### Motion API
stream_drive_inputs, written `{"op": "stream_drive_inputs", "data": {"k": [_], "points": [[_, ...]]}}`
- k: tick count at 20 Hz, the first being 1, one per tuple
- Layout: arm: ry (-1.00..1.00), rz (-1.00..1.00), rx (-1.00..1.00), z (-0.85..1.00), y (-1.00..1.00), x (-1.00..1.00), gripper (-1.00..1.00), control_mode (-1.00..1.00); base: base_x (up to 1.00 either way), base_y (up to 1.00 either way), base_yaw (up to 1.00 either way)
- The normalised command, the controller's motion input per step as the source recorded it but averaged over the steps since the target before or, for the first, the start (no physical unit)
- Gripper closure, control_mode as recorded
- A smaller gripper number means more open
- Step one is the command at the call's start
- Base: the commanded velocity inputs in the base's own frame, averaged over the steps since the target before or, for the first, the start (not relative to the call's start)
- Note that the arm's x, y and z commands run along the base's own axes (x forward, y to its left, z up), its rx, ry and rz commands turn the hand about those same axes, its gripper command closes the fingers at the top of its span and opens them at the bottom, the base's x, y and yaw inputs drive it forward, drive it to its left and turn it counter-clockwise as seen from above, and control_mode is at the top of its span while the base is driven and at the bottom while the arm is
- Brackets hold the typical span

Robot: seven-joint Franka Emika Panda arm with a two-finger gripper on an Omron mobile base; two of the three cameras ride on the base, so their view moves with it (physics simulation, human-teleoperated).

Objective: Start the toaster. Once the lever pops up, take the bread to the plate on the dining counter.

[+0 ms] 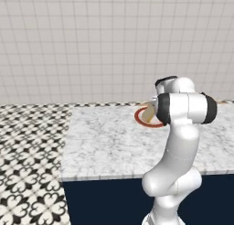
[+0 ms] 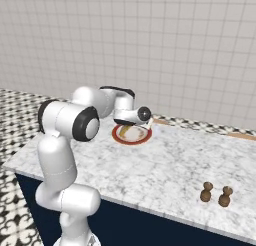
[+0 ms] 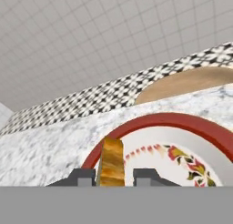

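Hand view: the claw [image 3: 113, 176] shows as two small dark tips at the bottom of the picture, one on each side of the bread [image 3: 110, 160]. The bread stands on edge between them, its golden-brown crust turned toward the camera. Whether the tips press on the crust or stand just off it cannot be told. Beneath and beyond the bread lies the plate [image 3: 182, 123], with a broad red rim, a pale centre and a ring of small red and yellow ornament. The plate rests on the white-grey marbled counter [image 3: 41, 150]. Past the far edge of the counter a patterned black-and-white floor [image 3: 91, 100] and a tiled wall [image 3: 91, 36] are visible, together with part of a round tan surface [image 3: 191, 82].

Left base view: the white arm [image 1: 176, 141] rises from the lower right and bends over the counter [image 1: 105, 141], which has a dark navy base. The bread [image 1: 148, 113] appears as a pale, tilted slice above the red-rimmed plate [image 1: 141, 117], just beside the wrist.

Right base view: the arm [image 2: 60, 155] reaches from the lower left to the plate [image 2: 131, 135], and the claw [image 2: 135, 125] hangs over it with the bread [image 2: 131, 131] low over the plate's left part. Two small brown shakers [image 2: 216, 193] stand well apart from the plate, near the counter's front right edge.
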Motion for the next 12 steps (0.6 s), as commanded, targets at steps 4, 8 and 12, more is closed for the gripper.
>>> {"op": "stream_drive_inputs", "data": {"k": [4, 8, 12], "points": [[0.01, -0.02, -0.07, -0.02, -0.10, 0.00, -1.00, -1.00, 0.00, 0.00, 0.00], [0.08, -0.07, -0.04, 0.00, -0.37, 0.00, -1.00, -1.00, 0.00, 0.00, 0.00], [0.04, -0.07, -0.09, 0.07, -0.49, -0.01, -1.00, -1.00, 0.00, 0.00, 0.00]]}}
